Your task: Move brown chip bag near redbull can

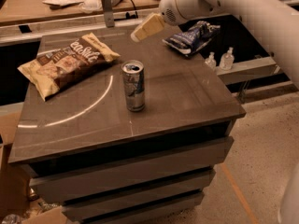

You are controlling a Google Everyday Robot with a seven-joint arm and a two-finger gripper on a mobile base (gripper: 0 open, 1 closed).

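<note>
One relation guides me: from the redbull can (133,85), the brown chip bag (67,62) lies back-left and my tool (147,27) hangs farther back, whether open or closed I cannot tell.
</note>
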